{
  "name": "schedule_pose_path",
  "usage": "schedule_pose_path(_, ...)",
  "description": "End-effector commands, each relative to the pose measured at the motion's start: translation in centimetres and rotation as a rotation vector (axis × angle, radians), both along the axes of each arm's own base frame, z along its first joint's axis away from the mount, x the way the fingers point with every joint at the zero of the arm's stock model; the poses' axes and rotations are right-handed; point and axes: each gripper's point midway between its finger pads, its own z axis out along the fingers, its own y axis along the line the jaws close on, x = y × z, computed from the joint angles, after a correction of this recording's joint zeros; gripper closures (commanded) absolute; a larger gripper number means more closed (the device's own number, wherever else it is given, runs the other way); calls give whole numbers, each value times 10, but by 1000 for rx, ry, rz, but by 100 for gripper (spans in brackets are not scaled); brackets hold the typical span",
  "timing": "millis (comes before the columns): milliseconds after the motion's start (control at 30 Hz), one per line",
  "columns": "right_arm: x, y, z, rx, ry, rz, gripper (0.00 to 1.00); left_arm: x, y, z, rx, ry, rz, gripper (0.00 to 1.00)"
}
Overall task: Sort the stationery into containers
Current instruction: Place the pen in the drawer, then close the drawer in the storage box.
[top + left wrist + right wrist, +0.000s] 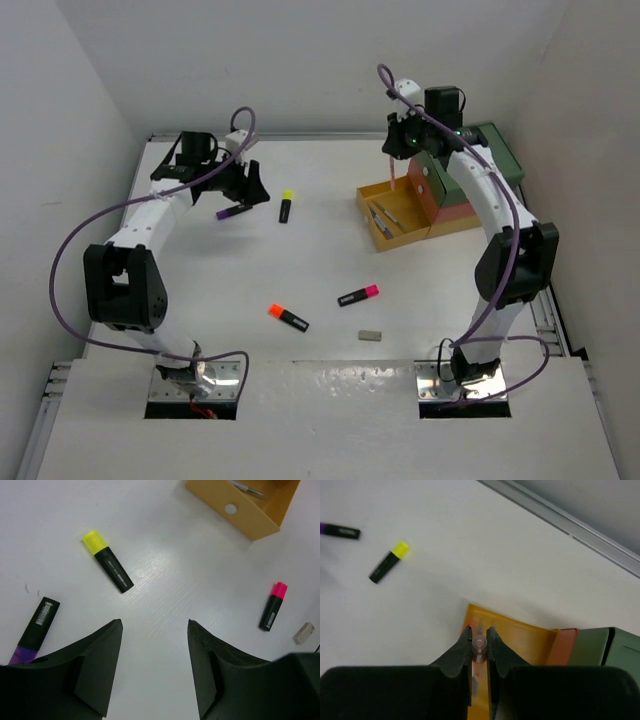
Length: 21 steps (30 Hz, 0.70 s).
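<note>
Right gripper [479, 633] clamped on thin red pen [479, 644] hanging over yellow drawer [520, 630] far edge; left gripper [155, 630] jaws apart, empty, well left of that drawer by purple highlighter [37, 625], which looks light, stiff and slick, so pinch mid-barrel.

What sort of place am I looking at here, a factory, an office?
Probably a robot test bench in a lab, not an office: a white table boxed in by plain white walls, two arms bolted at its near edge, and only a few highlighters and small drawers set out.
</note>
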Motion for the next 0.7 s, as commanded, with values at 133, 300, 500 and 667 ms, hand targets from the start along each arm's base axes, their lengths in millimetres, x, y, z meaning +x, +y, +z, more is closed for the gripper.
schedule_pose_path(133, -13, -29, -86, -291, 136, 66, 100, -8, -17, 22, -26, -156, -9, 40)
schedule_pose_path(300, -16, -34, -109, -346, 161, 62, 84, -9, -39, 37, -49, -185, -7, 40)
schedule_pose_path(500, -28, -18, -76, -243, 145, 61, 35, -14, -65, 35, -129, -135, 1, 41)
schedule_pose_path(667, -34, 3, 8, -49, 28, 53, 38, -20, -96, 27, -215, -51, -39, 43)
